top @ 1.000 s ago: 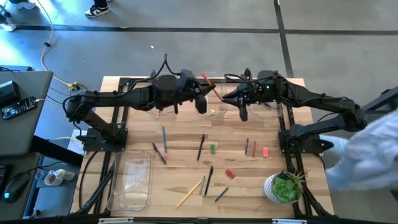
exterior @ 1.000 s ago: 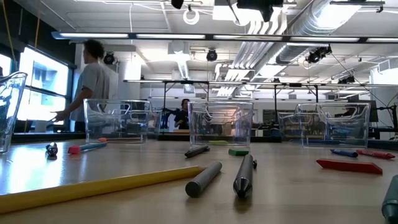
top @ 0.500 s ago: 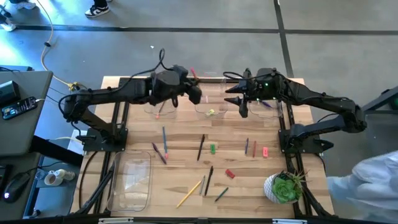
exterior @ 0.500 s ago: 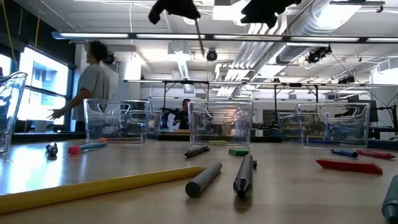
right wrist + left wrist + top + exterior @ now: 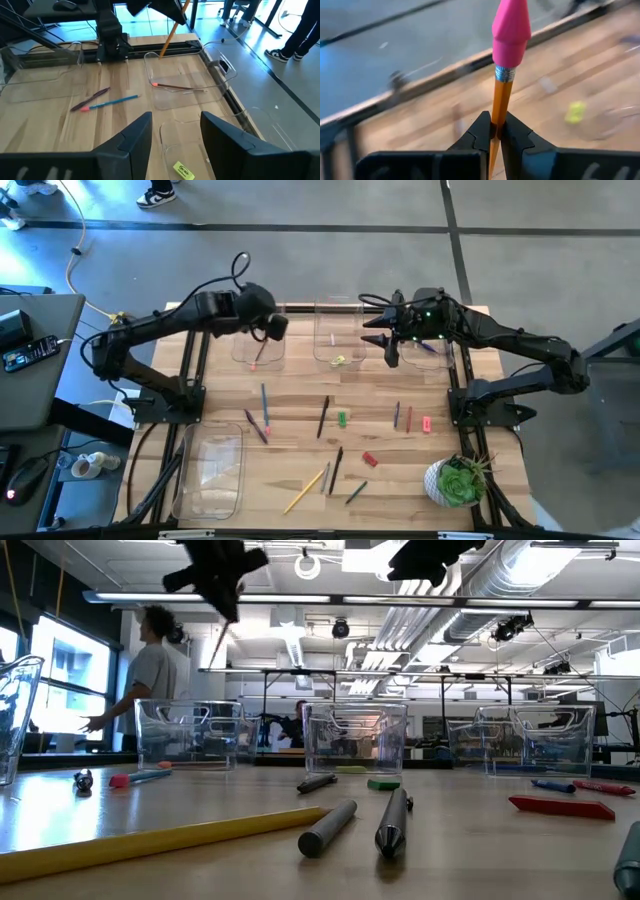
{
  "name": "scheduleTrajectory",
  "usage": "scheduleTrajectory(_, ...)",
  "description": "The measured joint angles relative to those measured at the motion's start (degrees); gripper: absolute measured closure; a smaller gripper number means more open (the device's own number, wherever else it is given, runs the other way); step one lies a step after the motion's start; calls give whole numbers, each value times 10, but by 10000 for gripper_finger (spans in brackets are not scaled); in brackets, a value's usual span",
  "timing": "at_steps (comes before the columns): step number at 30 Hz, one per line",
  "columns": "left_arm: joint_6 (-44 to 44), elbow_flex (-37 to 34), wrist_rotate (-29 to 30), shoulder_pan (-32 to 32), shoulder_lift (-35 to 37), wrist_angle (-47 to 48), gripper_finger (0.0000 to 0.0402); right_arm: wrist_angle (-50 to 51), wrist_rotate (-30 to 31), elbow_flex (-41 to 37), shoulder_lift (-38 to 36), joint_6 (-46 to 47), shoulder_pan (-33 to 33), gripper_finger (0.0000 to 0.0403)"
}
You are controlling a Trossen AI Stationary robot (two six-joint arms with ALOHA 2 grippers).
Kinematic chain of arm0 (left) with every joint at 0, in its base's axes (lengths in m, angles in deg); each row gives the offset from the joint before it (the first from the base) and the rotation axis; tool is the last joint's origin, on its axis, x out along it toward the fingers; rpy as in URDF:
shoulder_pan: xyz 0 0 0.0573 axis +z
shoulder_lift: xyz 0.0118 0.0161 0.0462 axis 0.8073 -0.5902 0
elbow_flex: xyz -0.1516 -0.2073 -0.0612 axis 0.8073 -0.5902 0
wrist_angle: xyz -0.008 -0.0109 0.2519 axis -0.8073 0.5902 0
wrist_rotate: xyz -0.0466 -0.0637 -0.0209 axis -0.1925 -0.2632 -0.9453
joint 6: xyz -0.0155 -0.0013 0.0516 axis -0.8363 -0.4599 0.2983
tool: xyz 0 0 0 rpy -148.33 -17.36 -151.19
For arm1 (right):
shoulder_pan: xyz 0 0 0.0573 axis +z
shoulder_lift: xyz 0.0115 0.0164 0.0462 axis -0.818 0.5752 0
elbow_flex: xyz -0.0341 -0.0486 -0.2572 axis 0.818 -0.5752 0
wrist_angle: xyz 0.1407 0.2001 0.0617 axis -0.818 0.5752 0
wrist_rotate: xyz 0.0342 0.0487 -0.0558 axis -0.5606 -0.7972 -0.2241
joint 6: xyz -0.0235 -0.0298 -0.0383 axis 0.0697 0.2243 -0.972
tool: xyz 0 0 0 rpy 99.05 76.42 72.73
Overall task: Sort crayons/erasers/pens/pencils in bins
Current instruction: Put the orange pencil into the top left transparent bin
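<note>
My left gripper [image 5: 272, 326] hangs over the far-left bin [image 5: 257, 345], shut on an orange pencil [image 5: 500, 97] with a pink eraser cap [image 5: 510, 27]. Another pencil [image 5: 175, 87] lies in that bin. My right gripper [image 5: 175, 135] stands open and holds nothing, above the middle bin [image 5: 338, 340], where a yellow eraser [image 5: 183, 170] lies. A third bin [image 5: 432, 352] stands at the far right, under my right arm. Pens, pencils, crayons and erasers lie loose on the table's middle, among them a dark pen [image 5: 323, 415] and a green eraser [image 5: 342, 419]. My left gripper pinches the orange pencil's shaft [image 5: 496, 119] between its two fingers, a short way behind the metal band and pink cap. The fingers lie across the pencil. The pencil is lifted clear and slants steeply, its other end [image 5: 218, 642] hanging below the gripper, above the far-left bin.
A longer clear bin [image 5: 212, 470] stands at the near left. A green potted plant [image 5: 455, 480] sits at the near right corner. A yellow pencil [image 5: 303, 491] and a red eraser [image 5: 369, 459] lie near the front. A person [image 5: 150, 670] stands in the room behind the table.
My left gripper has carried the orange pencil from beside my right gripper, over the middle bin, toward the table's left edge, and now hangs over the far-left bin. The pencil stays clear of the table. My right gripper has kept its place.
</note>
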Motion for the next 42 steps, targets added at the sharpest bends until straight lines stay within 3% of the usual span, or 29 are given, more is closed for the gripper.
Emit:
scheduleTrajectory(5, -2, 0, -25, 36, -16, 70, 396, 0, 34, 0, 0, 0, 0, 242)
scheduleTrajectory(13, 69, 0, -78, 86, -55, 84, 396, 0, 119, 0, 0, 26, 0, 242)
scheduleTrajectory(28, 134, 0, -118, 149, -139, 82, 396, 1, 122, 0, 0, 34, 0, 242)
scheduleTrajectory(42, 134, 0, -136, 154, -209, 80, 396, 10, 122, 0, 0, 30, 0, 242)
